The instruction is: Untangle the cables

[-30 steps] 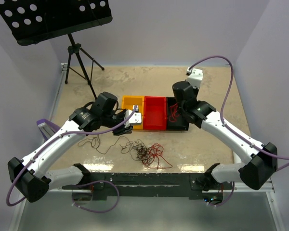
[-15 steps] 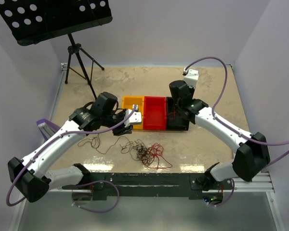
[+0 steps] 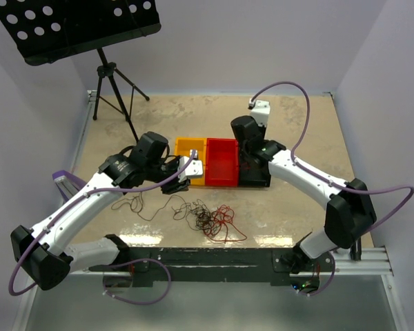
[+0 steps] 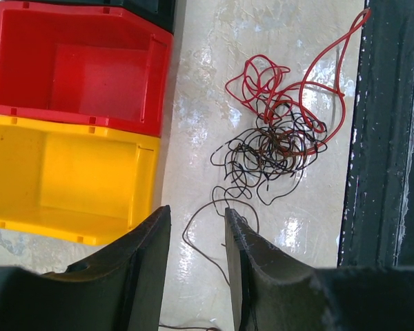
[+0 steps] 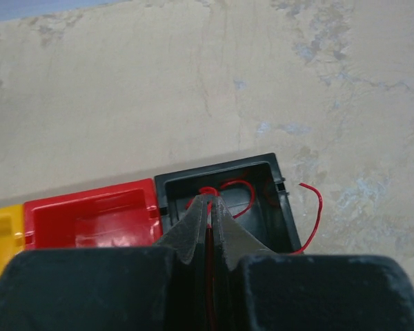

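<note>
- On the left side of the desk [image 3: 193,117], the left gripper [image 4: 195,217] is seen hovering just beside the yellow bin [image 4: 76,172]. Its fingers are parted about halfway and nothing is held. A loose dark strand [image 4: 186,231] is seen on the desk beneath the gap.
- Near the front edge, the cables [image 4: 279,138] are heaped in one knot of red and dark loops. This bulk is judged to be unsorted.
- Behind the knot, the yellow bin and the red bin [image 4: 90,76] are seen with nothing in them.
- Farther right, the right gripper [image 5: 208,200] is pressed shut on a red cable [image 5: 321,205] over the black bin [image 5: 221,165]. Loops are laid inside that bin, and one end is draped over its wall onto the desk.
- One cable is judged separated, while most of the untangling is left to be done.
</note>
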Robot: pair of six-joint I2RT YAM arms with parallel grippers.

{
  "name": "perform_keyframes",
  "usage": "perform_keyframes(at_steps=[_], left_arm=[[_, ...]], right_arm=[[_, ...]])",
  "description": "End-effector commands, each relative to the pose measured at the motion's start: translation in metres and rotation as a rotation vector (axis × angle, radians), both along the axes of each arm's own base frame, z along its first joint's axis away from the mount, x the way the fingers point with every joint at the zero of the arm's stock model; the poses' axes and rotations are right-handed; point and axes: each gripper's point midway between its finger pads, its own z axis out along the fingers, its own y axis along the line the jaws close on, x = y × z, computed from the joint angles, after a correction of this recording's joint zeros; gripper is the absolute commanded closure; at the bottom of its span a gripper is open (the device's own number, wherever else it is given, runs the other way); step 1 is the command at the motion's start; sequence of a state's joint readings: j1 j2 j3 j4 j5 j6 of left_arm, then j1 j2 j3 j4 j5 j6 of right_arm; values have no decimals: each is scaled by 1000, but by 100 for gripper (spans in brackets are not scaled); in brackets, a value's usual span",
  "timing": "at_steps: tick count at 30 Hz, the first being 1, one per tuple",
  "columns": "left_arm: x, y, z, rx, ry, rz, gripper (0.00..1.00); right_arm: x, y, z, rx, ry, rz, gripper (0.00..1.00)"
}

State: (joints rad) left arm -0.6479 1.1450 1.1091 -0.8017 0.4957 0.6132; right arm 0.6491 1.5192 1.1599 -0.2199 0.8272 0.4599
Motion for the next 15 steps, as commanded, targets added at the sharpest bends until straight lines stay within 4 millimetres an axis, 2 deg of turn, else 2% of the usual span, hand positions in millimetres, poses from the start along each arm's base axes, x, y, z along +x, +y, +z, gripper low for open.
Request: perform_keyframes(at_steps=[1,3,5,11,15], left_arm=[[3,1,9,-23,-36,17,58],[3,2,9,-22,-40,17,58],[3,2,8,-21,-41,18,58],[3,5,6,-12,-46,17,58],[1,6,5,-7,-51,15,58]], right_arm=[[12,27,60,122,-122,57,100],[14,31,71,145,-142,71,100],[16,33,72,149,-143,76,100],[12,31,42,138,-92,57,100],[2,19,27,125,-72,22,100]])
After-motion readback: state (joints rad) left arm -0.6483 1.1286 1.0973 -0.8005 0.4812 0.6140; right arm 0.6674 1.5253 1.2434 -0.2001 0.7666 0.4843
